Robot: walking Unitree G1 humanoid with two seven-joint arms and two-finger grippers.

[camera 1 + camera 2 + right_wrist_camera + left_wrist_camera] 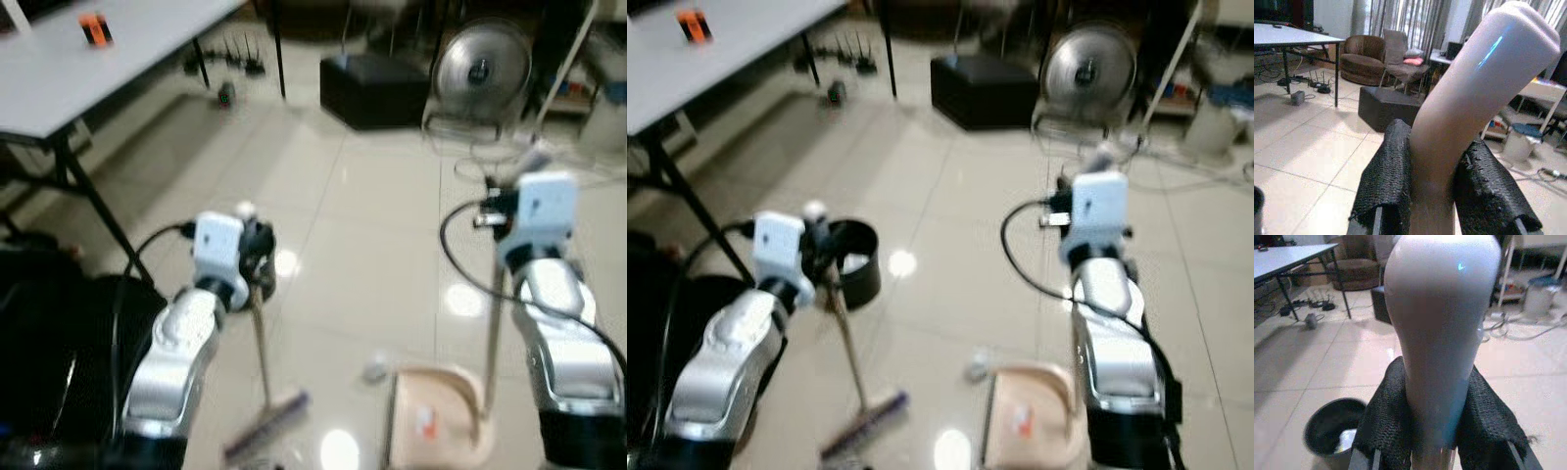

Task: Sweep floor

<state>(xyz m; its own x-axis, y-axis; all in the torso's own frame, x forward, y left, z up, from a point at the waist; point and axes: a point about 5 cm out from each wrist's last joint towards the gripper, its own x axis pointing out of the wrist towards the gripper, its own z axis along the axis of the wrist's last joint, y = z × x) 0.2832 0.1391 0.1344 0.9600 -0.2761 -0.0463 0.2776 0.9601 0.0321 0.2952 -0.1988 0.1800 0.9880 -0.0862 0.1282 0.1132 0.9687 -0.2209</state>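
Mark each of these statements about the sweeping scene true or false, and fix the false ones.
1. The left gripper is shut on the broom handle. True.
2. The right gripper is open. False: its fingers clamp the dustpan handle.
3. The dustpan sits on the floor beside the broom head. True.
4. The black bin stands on the table. False: it stands on the floor.
5. A fan stands at the back. True.
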